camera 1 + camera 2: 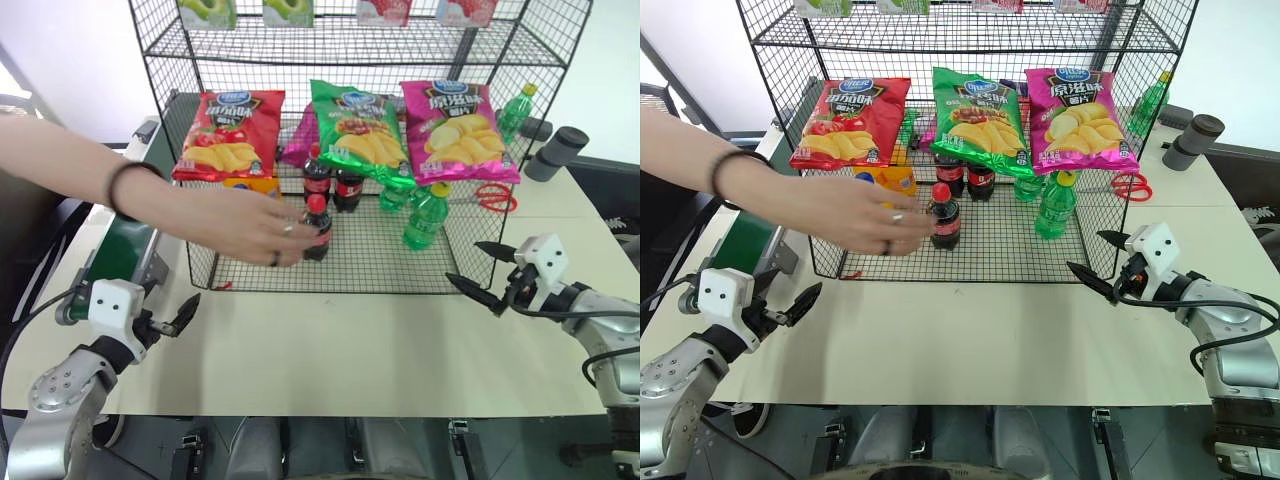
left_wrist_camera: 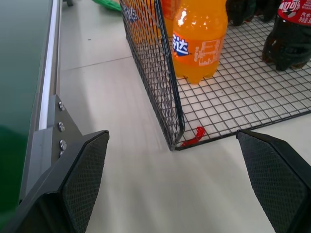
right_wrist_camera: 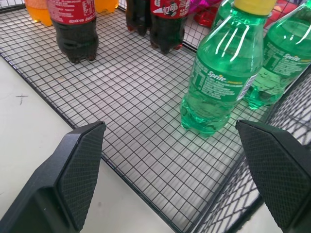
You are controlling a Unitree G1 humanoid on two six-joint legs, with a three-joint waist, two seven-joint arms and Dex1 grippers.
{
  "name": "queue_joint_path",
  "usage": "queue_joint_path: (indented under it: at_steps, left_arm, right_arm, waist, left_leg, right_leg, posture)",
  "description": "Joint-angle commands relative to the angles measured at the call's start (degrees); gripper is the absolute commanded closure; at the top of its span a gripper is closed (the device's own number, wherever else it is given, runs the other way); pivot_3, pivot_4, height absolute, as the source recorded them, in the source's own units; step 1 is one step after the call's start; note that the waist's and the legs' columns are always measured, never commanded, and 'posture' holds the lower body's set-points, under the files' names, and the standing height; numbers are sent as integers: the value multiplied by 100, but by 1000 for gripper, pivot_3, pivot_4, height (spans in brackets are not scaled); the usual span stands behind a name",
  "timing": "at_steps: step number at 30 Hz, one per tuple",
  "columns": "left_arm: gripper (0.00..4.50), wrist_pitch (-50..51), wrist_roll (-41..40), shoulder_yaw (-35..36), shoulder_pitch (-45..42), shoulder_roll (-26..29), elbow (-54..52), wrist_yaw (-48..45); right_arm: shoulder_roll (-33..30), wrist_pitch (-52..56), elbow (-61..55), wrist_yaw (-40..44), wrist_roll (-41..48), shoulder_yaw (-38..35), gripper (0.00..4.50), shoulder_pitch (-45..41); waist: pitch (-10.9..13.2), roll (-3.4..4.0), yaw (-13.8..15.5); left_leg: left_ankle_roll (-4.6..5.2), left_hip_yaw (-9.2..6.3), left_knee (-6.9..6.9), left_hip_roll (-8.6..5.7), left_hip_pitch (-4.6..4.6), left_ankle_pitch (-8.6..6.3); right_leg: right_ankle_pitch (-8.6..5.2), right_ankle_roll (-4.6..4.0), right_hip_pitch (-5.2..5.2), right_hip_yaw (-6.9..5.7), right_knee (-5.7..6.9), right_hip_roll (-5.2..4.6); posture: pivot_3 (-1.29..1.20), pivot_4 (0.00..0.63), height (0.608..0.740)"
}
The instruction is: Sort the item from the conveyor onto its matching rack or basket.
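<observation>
**Cola bottle stands on the rack floor under a person's hand**

Cola bottle [image 1: 317, 228], small, with a red cap and red label over dark liquid, stands upright on the mesh floor of the black wire rack [image 1: 400, 262], toward the front and left of centre. A person's hand [image 1: 245, 228] reaches in from the left and hovers just beside it. Two more cola bottles [image 1: 332, 185] stand just behind it, an orange-drink bottle [image 2: 199, 41] sits near the rack's left front corner, and green Sprite bottles [image 3: 221, 73] stand toward the right side. Chip bags [image 1: 350, 125] hang across the front above them.

Left gripper [image 1: 170, 320] hovers over the white bench just beside the end of the green conveyor [image 1: 118, 250], jaws spread wide and empty. Right gripper [image 1: 478, 270] hovers by the rack's right front corner, jaws likewise spread and empty, well apart from the cola.

Handling, as a judgement: a full small bottle should be moderately heavy for its size, stiff enough not to collapse, but smooth and round, so it can slip or twist between the pads. The labelled body, around mid-height, looks the best place to clamp; the tapered neck and cap offer less surface. Being narrow at the base, it may tip if nudged sideways.
</observation>
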Motion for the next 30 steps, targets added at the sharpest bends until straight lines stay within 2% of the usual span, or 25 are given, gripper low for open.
queue_joint_path:
  at_steps: [1,30]
  left_arm:
    - [0,-82,-35,178,30,41,-255,36]
    - [0,-9,-137,82,-137,23,-165,79]
  right_arm:
    - [8,-69,-70,-1,37,-76,22,-80]
    - [31,73,-177,-30,2,79,22,-178]
  waist:
    - [0,0,0]
    - [0,0,0]
  left_leg:
    - [0,0,0,0,0,0]
    - [0,0,1,0,2,0]
  right_leg:
    - [0,0,0,0,0,0]
    - [0,0,1,0,2,1]
  posture:
    - [0,150,734]
    - [0,150,734]
